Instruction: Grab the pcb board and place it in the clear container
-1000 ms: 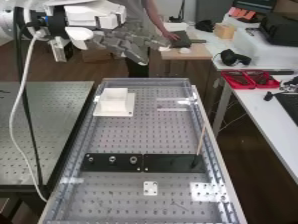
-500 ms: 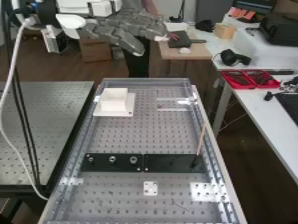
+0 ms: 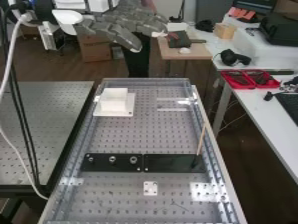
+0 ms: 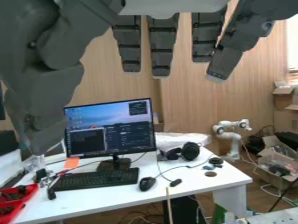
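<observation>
Near the far end of the perforated counter (image 3: 126, 135), the hand (image 3: 125, 25) is wide open and empty, higher than the white stand (image 3: 114, 104). What seems the clear container (image 3: 173, 109) lies right of this stand. Grasping is probably still to come; I cannot identify the pcb board surely, so the next move needs careful aiming.

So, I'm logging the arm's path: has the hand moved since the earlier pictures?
Yes. In the high view, the hand has moved up and slightly toward the picture's left, leaving a wider gap to the white square block.
</observation>
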